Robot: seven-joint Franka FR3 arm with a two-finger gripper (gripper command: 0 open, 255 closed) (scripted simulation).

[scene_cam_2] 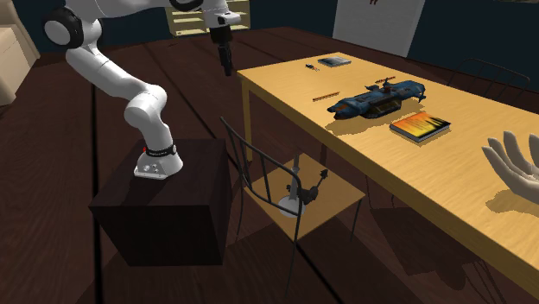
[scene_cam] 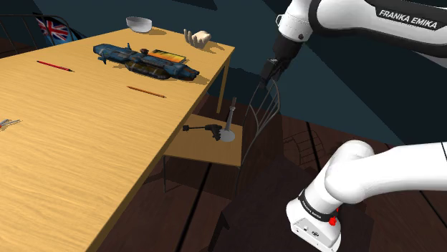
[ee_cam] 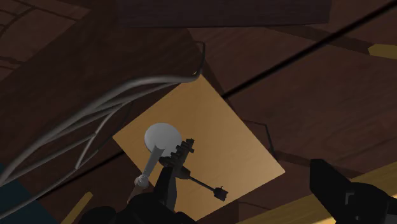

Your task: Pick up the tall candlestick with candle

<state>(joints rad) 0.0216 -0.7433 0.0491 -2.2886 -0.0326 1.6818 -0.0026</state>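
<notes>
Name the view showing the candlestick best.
Shoulder view: the candlestick stands in side profile, base to tip. Wrist view looks down on its round base; second exterior view has it overlapped by a dark object.

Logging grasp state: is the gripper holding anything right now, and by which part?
Nothing is held. The open gripper hangs above the candlestick, which stands on the chair seat.

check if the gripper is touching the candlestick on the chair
Apart. The shoulder view shows the gripper high above the candlestick, which stands on the chair seat.
</notes>
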